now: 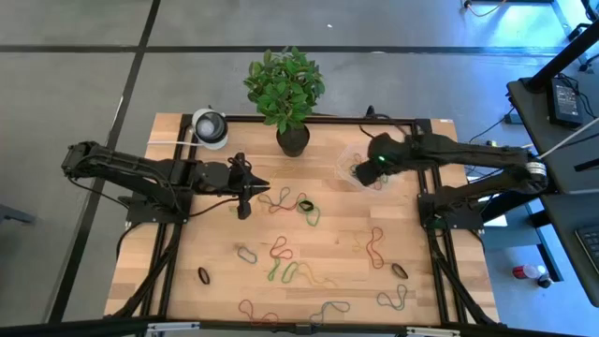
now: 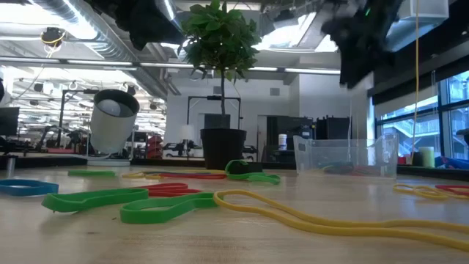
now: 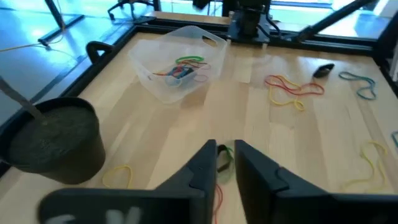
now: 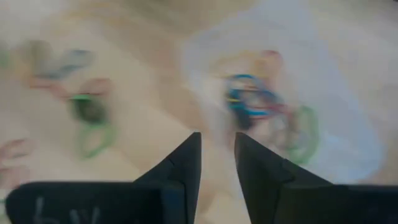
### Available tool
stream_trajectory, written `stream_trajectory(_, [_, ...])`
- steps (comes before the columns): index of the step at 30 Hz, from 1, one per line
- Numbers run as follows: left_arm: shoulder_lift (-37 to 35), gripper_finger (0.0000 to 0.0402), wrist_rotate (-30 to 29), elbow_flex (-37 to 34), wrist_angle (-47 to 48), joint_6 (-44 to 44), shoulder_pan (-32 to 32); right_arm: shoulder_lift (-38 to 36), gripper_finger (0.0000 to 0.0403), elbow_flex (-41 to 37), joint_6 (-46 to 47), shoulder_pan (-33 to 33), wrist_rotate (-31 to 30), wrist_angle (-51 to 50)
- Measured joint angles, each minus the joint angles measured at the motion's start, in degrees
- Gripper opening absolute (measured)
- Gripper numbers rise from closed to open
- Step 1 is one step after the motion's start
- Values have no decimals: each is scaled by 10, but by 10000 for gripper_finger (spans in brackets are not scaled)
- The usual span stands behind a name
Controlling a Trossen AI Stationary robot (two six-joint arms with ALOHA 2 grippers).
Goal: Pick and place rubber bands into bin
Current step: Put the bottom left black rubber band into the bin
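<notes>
Right tool [image 1: 360,174] hangs over the bin [image 1: 360,164], which sits near the tabletop's [image 1: 215,243] far edge, toward the far-right corner, just right of the plant pot [image 1: 293,139]. Wrist view: fingers a narrow gap apart, nothing between them, a small heap of bands already lying in the clear bin [image 4: 292,112] below. Looks like a drop just done, imo.

Left tool [image 1: 245,187] sits in the far-left part of the tabletop, pointing toward the middle. Jaws slightly parted, no band held that I can see; a green band [image 3: 222,157] shows right at the fingertips on the wood.

Rubber bands [image 1: 290,271] lie all over: a red/green cluster [image 1: 290,201] just beside the left tool, mid-tabletop; more along the near edge and toward the near-right corner. Many left, so task is partway at best.

Key relation: nearest loose bands lie straight ahead of the left tool, toward tabletop centre, long axes running roughly left-right. Left arm is clearly closer to that cluster; right arm is better placed for the bands on the right half. Bin lies across from the left tool past the pot, but a straight carry clears the plant. Open wood around the centre cluster gives good room to descend.
</notes>
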State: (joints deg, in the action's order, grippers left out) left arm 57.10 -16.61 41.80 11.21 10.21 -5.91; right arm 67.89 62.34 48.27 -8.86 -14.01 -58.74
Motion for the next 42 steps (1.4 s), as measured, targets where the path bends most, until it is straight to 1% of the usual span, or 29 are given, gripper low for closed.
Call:
stream_trajectory(4, [0,98,0,0,6,-4,0,-39,82,-3,32,92,-5,54])
stream_trajectory(6, [-1,109,6,0,8,-21,0,-44,69,-16,41,146,-26,105])
stream_trajectory(9, [-2,112,4,10,33,-29,0,-30,44,-36,46,219,-64,184])
stream_trajectory(11, [-2,108,-5,28,84,-26,0,-13,24,-46,56,258,-86,222])
stream_trajectory(12, [-1,105,-10,39,112,-26,0,-3,14,-51,58,274,-88,233])
stream_trajectory(15, [2,94,-18,71,190,-21,-2,32,7,-55,86,311,-89,231])
stream_trajectory(19, [17,81,-20,111,277,31,-27,72,12,-56,116,344,-88,208])
stream_trajectory(21, [32,74,-34,131,318,60,-51,85,8,-56,118,356,-88,194])
stream_trajectory(25, [78,66,-86,168,396,161,-104,93,4,-56,114,372,-88,162])
stream_trajectory(29, [131,65,-99,206,453,284,-139,88,5,-56,108,389,-89,115])
stream_trajectory(32, [160,65,-79,225,481,366,-159,88,3,-56,81,405,-88,101])
stream_trajectory(35, [173,72,-63,233,474,456,-176,88,3,-56,40,418,-88,97])
stream_trajectory(38, [179,87,-61,233,480,562,-195,88,3,-56,3,426,-89,93])
stream_trajectory(42, [196,120,-22,233,514,703,-222,88,2,-56,-25,429,-88,93])
